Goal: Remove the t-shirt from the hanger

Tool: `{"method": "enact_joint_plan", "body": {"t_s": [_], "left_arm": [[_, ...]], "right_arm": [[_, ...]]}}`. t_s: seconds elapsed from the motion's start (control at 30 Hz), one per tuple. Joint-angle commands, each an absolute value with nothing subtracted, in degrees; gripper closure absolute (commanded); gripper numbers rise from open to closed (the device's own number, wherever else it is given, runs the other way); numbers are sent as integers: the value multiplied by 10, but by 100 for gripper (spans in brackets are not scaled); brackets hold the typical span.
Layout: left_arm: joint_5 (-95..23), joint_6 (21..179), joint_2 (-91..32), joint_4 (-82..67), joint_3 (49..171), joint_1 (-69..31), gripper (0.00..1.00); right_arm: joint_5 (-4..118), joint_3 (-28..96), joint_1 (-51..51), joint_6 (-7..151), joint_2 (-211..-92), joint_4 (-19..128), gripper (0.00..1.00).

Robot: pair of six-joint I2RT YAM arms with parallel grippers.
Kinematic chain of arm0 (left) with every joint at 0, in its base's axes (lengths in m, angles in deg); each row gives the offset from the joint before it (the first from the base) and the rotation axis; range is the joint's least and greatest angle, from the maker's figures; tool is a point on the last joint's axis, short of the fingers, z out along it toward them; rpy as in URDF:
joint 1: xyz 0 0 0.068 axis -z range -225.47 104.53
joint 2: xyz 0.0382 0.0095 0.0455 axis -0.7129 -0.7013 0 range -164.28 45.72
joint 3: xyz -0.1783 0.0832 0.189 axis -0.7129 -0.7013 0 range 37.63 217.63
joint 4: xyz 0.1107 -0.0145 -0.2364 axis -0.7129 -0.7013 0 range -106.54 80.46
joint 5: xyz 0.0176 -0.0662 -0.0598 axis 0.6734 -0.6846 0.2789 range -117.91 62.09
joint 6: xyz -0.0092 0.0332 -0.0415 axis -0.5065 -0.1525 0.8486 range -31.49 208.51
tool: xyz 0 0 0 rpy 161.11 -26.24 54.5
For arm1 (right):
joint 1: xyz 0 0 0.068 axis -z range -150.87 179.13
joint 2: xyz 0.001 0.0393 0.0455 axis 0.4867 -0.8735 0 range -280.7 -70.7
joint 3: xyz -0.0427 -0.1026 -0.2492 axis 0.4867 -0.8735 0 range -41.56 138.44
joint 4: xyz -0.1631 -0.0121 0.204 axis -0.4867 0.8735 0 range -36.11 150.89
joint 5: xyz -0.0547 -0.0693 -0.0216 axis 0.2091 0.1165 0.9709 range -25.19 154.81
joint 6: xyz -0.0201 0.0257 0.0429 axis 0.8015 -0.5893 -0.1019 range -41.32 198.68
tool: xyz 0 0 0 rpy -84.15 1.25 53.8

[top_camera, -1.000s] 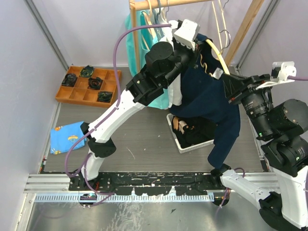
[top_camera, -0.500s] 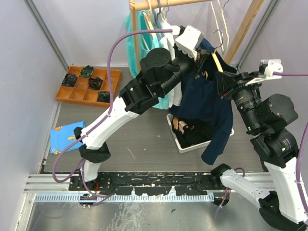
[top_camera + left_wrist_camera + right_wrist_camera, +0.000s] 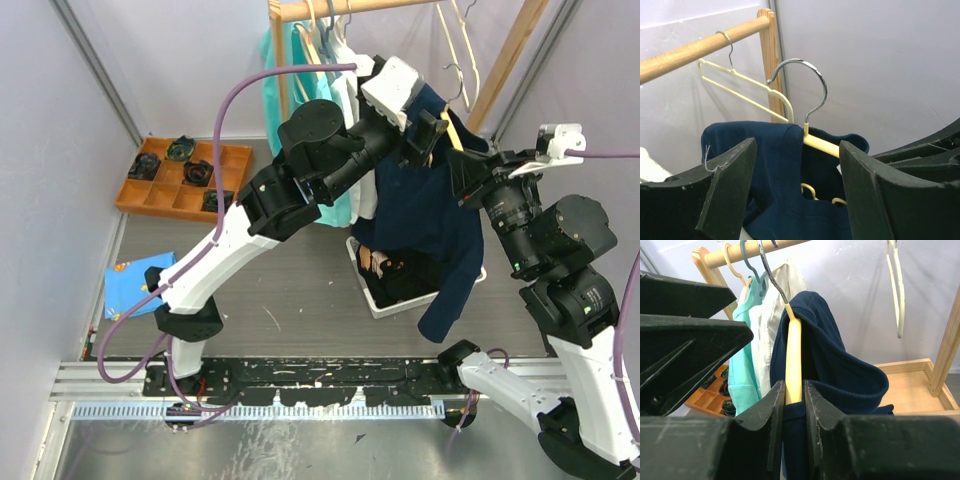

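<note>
The grey counter (image 3: 300, 290) fills the top view. At its far edge, from 12 to 1 o'clock, stands a wooden clothes rack (image 3: 330, 8).

The left arm (image 3: 250, 210) reaches from its base at 7 o'clock up toward 1 o'clock. The right arm (image 3: 560, 250) rises at 4 o'clock and points back toward the rack.

The navy t-shirt (image 3: 430, 215) hangs between the two wrists, at about 2 o'clock from the middle of the view. Its lower end trails down at 4 o'clock, over a white bin (image 3: 362, 280) of dark items. On the rail at the t-shirt's 9 o'clock hang a teal garment (image 3: 275, 80) and a white garment (image 3: 345, 90).

An orange compartment tray (image 3: 175, 214) holding dark bundles sits at 10 o'clock. A blue cloth (image 3: 140, 285) lies at 8 o'clock.

The t-shirt is draped on a yellow hanger (image 3: 792, 355), with its collar around the hanger's neck. The hanger's metal hook (image 3: 810, 85) stands in the air, clear of the rail. An empty cream hanger (image 3: 740, 85) hangs on the rail at the hook's 12 o'clock.

The right end effector (image 3: 793, 390) has its jaws pinched onto one arm of the yellow hanger, with navy cloth just beside them.

The left end effector (image 3: 797, 145) is spread wide and grips nothing. The collar and the hook show beyond the gap between its fingers.
</note>
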State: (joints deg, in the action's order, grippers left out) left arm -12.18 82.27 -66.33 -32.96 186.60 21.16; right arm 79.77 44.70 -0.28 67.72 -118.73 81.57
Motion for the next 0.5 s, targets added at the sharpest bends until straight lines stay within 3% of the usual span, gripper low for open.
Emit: {"method": "enact_joint_plan", "body": {"t_s": [0.0, 0.23, 0.47], "left_arm": [[-153, 771, -661, -280, 1860, 206, 25], [-182, 757, -685, -232, 1851, 194, 26], [-189, 756, -706, -238, 1867, 190, 39]], "right_arm": [[779, 458, -3, 667, -1176, 742, 99], [740, 465, -3, 664, -1177, 742, 99], [735, 470, -3, 656, -1176, 742, 99]]}}
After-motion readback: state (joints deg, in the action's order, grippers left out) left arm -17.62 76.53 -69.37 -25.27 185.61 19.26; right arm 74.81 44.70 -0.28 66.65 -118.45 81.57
